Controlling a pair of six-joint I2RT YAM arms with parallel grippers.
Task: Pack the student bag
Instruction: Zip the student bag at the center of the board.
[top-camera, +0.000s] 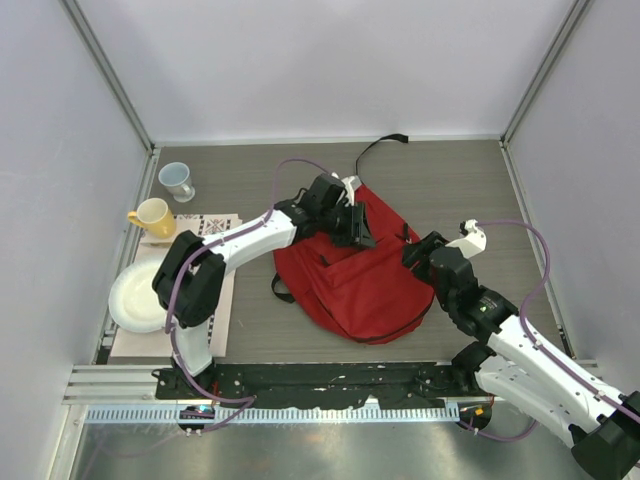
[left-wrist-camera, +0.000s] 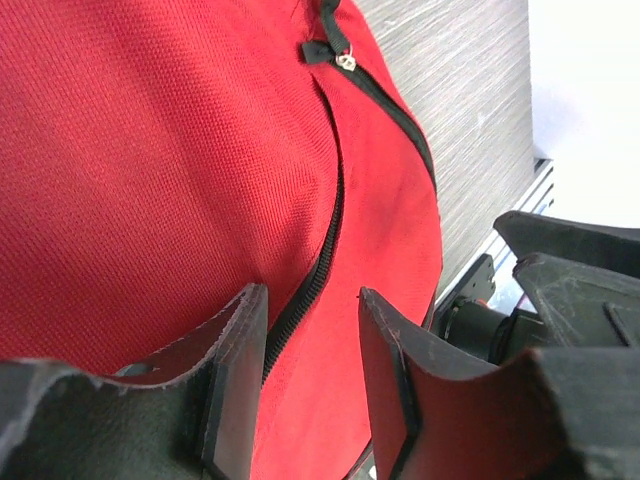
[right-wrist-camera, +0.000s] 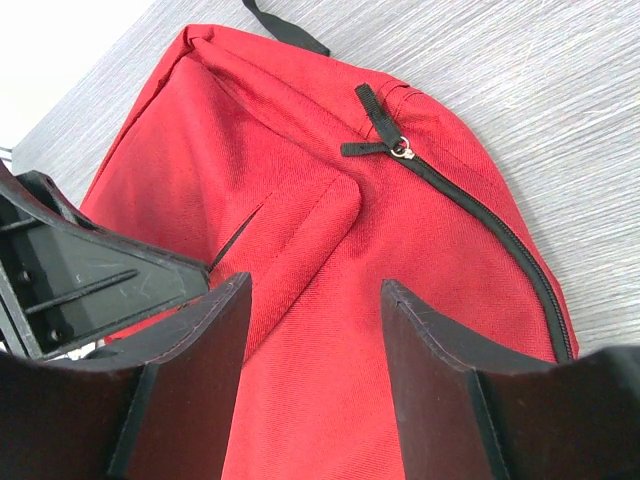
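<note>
The student bag (top-camera: 350, 280) is a red backpack with black trim, lying flat in the middle of the table. Its black strap (top-camera: 378, 145) trails toward the back wall. My left gripper (top-camera: 358, 232) hovers over the bag's far left part, open, with a black zipper line (left-wrist-camera: 322, 250) and red fabric between its fingers; a zipper pull (left-wrist-camera: 345, 58) lies ahead. My right gripper (top-camera: 418, 252) is open over the bag's right edge (right-wrist-camera: 330, 330); a zipper pull (right-wrist-camera: 400, 147) and a fabric fold (right-wrist-camera: 300, 240) lie ahead. No books show.
A yellow mug (top-camera: 152, 217) and a pale blue cup (top-camera: 177, 180) stand at the far left. A white plate (top-camera: 138, 297) lies on a patterned mat (top-camera: 215, 300) at the left edge. Grey walls close in three sides.
</note>
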